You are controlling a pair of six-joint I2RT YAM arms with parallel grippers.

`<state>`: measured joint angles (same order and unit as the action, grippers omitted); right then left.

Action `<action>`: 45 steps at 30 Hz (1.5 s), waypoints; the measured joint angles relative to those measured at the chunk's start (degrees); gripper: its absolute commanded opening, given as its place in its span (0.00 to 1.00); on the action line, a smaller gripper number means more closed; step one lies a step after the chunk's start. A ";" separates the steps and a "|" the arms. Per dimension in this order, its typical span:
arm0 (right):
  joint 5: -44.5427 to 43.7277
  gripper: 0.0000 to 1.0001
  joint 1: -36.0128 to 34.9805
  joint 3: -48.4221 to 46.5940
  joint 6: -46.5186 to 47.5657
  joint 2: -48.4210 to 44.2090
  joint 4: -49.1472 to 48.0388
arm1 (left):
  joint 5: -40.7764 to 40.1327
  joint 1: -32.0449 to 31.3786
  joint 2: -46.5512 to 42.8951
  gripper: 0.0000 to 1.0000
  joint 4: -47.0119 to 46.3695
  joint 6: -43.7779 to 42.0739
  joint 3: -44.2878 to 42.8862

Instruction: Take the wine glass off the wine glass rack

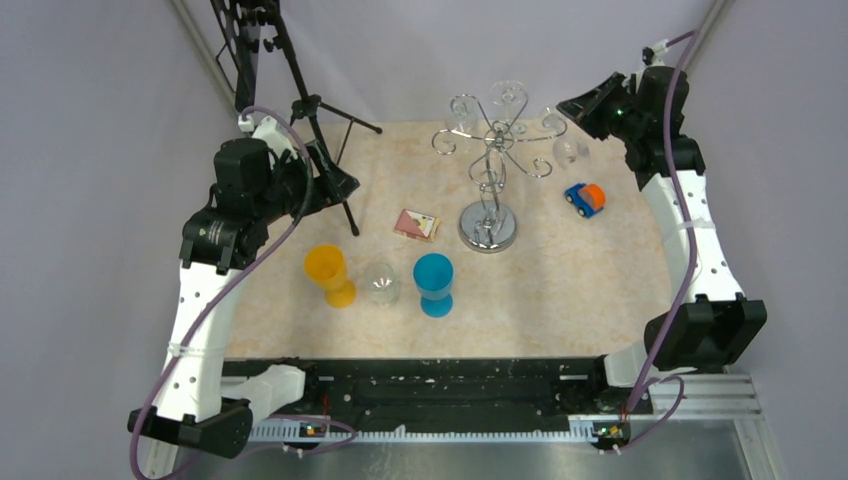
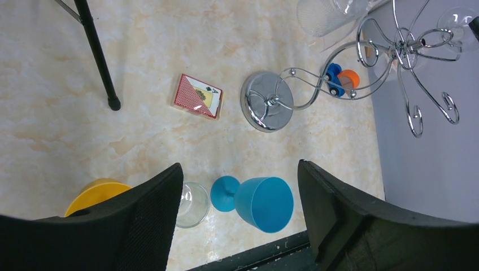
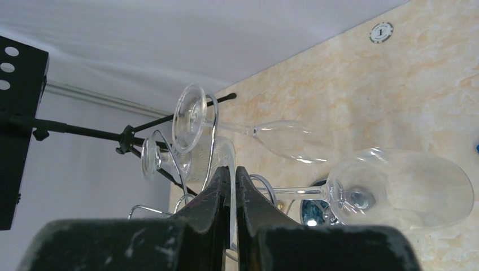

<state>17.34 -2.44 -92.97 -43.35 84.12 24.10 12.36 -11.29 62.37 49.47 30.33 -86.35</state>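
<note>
While the right tool [image 3: 231, 170] hangs with its fingers closed on the thin clear foot of the glass [image 1: 570, 152] nearest it, that glass hangs bowl-down from the scroll arm at 3 o'clock of the rack [image 1: 488, 228]. From above, that tool sits at about 2 o'clock of the rack, near the arm tips but apart from them. Its own camera shows the glass's long stem running sideways just past the fingertips, with another glass [image 3: 282, 141] on a farther arm behind.

The left tool [image 2: 238, 169] is spread wide and empty, well off at 9 o'clock of the rack, above the blue cup [image 2: 262, 203] and the tumbler [image 2: 192, 204] on the table [image 1: 560, 290].

I judge the glass to be light, rigid and brittle, with a slick surface that gives little grip. The thin bowl wall is the worst place to squeeze. The stem is the better hold, taken partway between foot and bowl and across its width, with gentle pressure. The tool is already closed on the foot.

Because the foot is caught in the wire curl, the glass probably has to slide outward along the arm, toward 3 o'clock. Pulling it down would not free it. The rack itself looks light and springy, so a snag could rock it and knock the neighbouring glass.
</note>
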 measured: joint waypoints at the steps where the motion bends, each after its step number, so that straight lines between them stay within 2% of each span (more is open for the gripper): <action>1: -0.04 0.00 0.00 0.00 -0.02 -0.07 0.00 | 0.00 0.00 0.00 0.77 0.00 0.00 0.00; 22: -3.04 0.00 0.37 5.99 -7.30 -8.41 -2.14 | 0.02 0.00 -1.14 0.77 0.15 0.04 0.00; 45: 6.45 0.00 0.37 12.00 -16.00 -8.72 -11.91 | 0.02 0.00 -1.51 0.77 0.22 0.02 0.00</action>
<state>23.79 -2.07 -80.97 -59.35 75.40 12.19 12.38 -11.29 60.86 49.69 30.35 -86.35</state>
